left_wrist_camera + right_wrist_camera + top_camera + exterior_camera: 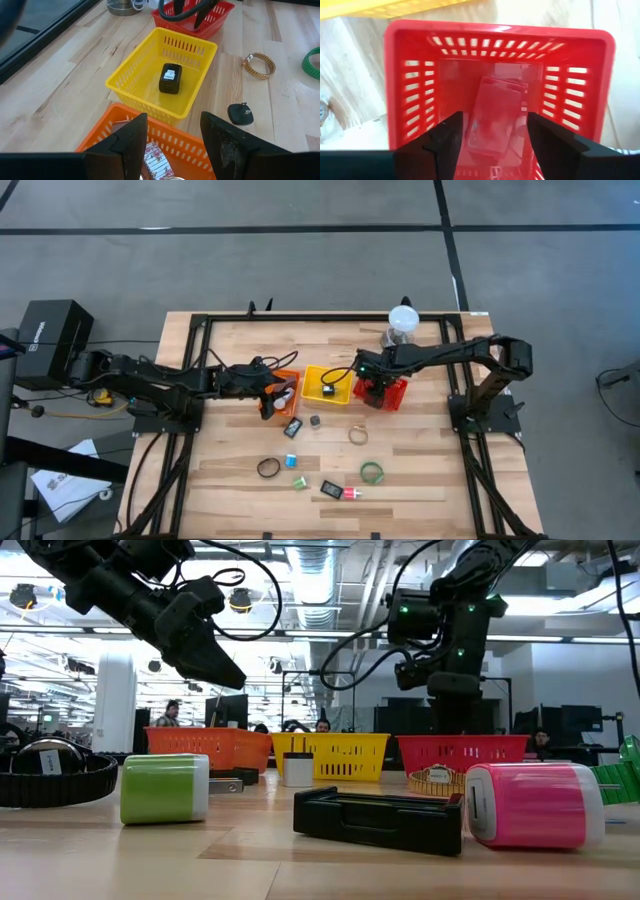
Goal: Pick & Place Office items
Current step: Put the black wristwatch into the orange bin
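Note:
My left gripper [284, 396] [172, 145] is open above the orange basket [165, 137], where a patterned item [152, 155] lies. My right gripper [372, 388] [495, 140] is open above the red basket [410, 95], over a clear flat piece [492, 117] on its floor. The yellow basket [130, 75] holds a black piece [170, 78]. On the table lie a beige ring [358, 435], a green ring [372, 472], a black ring [268, 468], a small dark piece [241, 114], and blue [291, 460], green [300, 482], black [332, 489] and pink [350, 493] pieces.
The three baskets stand side by side across the table's middle. A clear jar with a white top [401, 323] stands at the far edge behind the red basket. A black frame [200, 330] runs around the table. The loose items lie in the near half of the table.

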{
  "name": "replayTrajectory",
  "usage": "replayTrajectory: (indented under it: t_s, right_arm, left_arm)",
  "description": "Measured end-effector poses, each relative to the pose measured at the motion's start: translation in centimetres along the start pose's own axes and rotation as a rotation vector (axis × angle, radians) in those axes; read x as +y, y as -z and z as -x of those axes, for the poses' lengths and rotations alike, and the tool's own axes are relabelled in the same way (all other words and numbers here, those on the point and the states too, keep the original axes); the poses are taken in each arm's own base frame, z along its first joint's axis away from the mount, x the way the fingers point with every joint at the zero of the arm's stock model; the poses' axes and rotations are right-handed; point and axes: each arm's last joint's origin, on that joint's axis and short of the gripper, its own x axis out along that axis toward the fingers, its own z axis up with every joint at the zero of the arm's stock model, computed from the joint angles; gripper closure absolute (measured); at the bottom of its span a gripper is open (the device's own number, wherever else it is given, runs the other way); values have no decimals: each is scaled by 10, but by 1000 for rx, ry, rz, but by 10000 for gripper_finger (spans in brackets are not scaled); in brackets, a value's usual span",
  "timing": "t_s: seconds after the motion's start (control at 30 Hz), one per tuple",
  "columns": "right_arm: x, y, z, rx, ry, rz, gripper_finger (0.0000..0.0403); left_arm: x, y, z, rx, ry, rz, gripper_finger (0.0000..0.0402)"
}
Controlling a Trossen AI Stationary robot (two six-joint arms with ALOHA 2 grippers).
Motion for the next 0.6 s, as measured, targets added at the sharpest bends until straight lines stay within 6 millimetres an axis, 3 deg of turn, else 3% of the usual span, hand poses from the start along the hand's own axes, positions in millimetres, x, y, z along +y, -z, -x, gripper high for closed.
replayTrajectory:
  t_s: [0.37,0.6]
  right_arm:
    - [3,-17,17,-61,-6,-62,169]
    - [19,-24,52,-22,-11,128,168]
  left_arm:
    - [0,-1,0,-6,1,4,225]
    - [-2,0,1,-6,11,79,225]
